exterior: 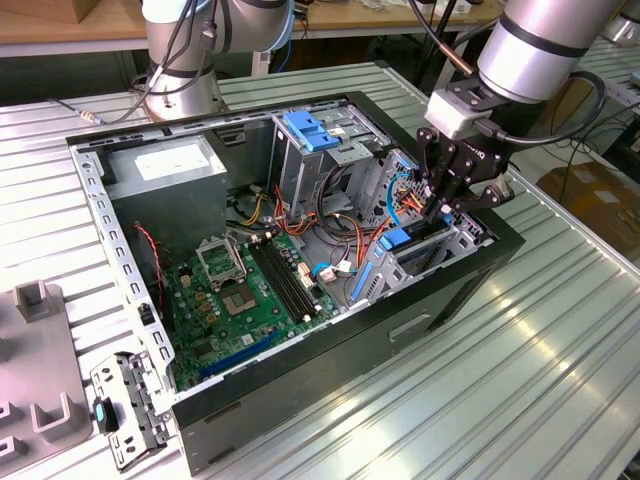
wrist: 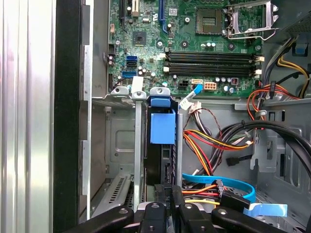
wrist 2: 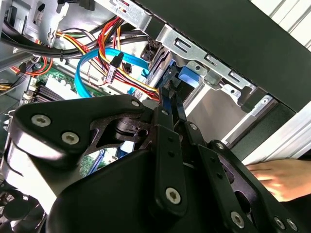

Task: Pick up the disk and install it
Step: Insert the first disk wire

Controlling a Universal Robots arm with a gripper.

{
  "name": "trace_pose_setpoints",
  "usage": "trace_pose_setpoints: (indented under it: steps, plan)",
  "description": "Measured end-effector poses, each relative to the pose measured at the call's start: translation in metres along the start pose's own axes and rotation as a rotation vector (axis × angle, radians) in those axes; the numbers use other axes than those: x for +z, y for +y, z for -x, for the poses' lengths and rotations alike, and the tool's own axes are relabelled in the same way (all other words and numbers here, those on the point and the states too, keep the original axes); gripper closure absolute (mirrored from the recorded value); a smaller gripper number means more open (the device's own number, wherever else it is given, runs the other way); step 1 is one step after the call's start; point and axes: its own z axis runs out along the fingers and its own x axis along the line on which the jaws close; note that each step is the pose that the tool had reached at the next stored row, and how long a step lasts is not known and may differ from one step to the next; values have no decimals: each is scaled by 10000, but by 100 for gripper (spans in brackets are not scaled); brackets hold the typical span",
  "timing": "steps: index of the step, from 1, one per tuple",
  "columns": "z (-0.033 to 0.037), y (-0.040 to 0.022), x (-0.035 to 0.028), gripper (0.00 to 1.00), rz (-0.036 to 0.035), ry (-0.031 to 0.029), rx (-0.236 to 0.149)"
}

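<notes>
The disk [exterior: 401,240], dark-bodied with a bright blue carrier frame, stands on edge inside the drive bay [exterior: 457,243] at the case corner on the exterior view's right. My gripper [exterior: 438,208] is right above it with its fingers drawn together on the disk's upper end. In the first wrist view the gripper [wrist: 170,191] sits over the dark body and blue frame of the disk [wrist: 162,129], between the bay's metal rails. The second wrist view has the gripper [wrist 2: 171,95] pinched on a thin edge beside the disk's blue tab [wrist 2: 189,76].
The open computer case [exterior: 430,310] lies on a ribbed metal table. Inside are a green motherboard [exterior: 255,290], loose coloured cables [exterior: 360,215] and a tall metal cage with a blue latch [exterior: 310,130]. A second arm's base [exterior: 185,70] stands behind. A hand [wrist 2: 278,177] rests by the case.
</notes>
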Motion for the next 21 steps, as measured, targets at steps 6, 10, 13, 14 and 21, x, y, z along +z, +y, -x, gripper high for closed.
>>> trace_pose_setpoints:
  steps: [6, 10, 13, 14, 21]
  plan:
    - [0, -2, -2, 83, 0, -12, 4]
    - [3, -3, -9, 83, 0, -8, 32]
    - [4, -3, -10, 83, 1, -8, 37]
    - [4, -3, -10, 83, 1, -7, 37]
    - [23, -2, -9, 83, 30, -15, 37]
